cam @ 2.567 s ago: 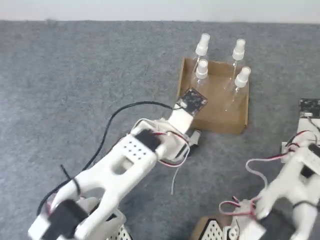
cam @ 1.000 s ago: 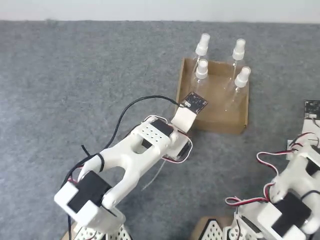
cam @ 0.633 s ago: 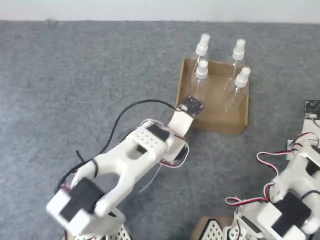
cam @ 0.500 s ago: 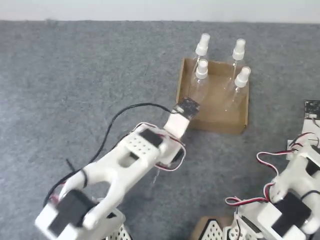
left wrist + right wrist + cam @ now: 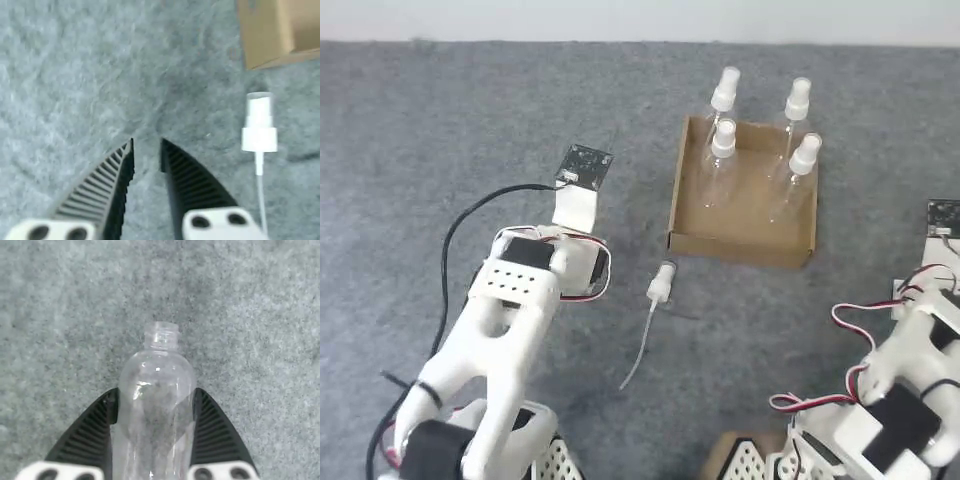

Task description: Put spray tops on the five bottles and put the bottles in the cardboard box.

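Observation:
A white spray top (image 5: 662, 283) with its thin tube lies on the grey carpet just in front of the cardboard box (image 5: 740, 245). Several clear bottles (image 5: 720, 165) with spray tops stand in the box. My left arm (image 5: 530, 290) is left of the box. Its gripper (image 5: 146, 145) hovers over bare carpet with a narrow gap and nothing between its fingers. The spray top (image 5: 259, 130) lies off to one side of it, apart. My right gripper (image 5: 156, 396) is shut on an uncapped clear bottle (image 5: 159, 375), with the right arm (image 5: 910, 380) at the near right.
The carpet is bare to the left of the box. The box's corner (image 5: 270, 30) shows at the edge of the left wrist view. The arm bases stand at the near edge.
My left arm has swung left, away from the box's front corner. The spray top now lies uncovered on the carpet there. The right arm has not moved in the last second.

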### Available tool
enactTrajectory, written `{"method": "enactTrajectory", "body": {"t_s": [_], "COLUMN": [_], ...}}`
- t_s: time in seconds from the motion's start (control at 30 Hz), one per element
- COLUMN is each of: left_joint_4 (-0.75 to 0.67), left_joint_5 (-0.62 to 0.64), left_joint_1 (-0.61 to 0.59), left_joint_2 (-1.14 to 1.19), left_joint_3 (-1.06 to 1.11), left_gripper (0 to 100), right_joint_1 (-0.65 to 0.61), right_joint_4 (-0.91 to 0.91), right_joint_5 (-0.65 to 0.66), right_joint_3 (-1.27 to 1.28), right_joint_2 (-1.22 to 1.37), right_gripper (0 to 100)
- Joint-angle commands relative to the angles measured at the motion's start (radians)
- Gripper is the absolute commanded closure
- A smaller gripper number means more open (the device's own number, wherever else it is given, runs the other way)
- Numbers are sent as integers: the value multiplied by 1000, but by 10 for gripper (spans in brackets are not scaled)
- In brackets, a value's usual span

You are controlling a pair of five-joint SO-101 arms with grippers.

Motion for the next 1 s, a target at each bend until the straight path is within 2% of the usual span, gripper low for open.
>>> {"method": "enactTrajectory", "body": {"t_s": [0.0,0.07,0.27,0.33,0.5,0.6,0.97], "left_joint_4": [18,18,17,17,17,0,-101], "left_joint_5": [-23,-23,8,21,21,20,21], "left_joint_1": [78,135,245,250,252,252,252], "left_joint_2": [-69,-71,2,61,199,253,417], "left_joint_3": [-45,-51,-128,-156,-222,-240,-246], "left_gripper": [812,780,780,780,780,780,780], "right_joint_1": [-18,-15,-16,-16,-15,-15,-16], "right_joint_4": [-1,1,1,1,1,1,90], "right_joint_5": [6,6,9,8,6,11,12], "right_joint_3": [12,12,12,12,14,14,6], "right_joint_2": [36,36,36,36,36,33,25], "right_gripper": [987,987,982,939,757,690,679]}}
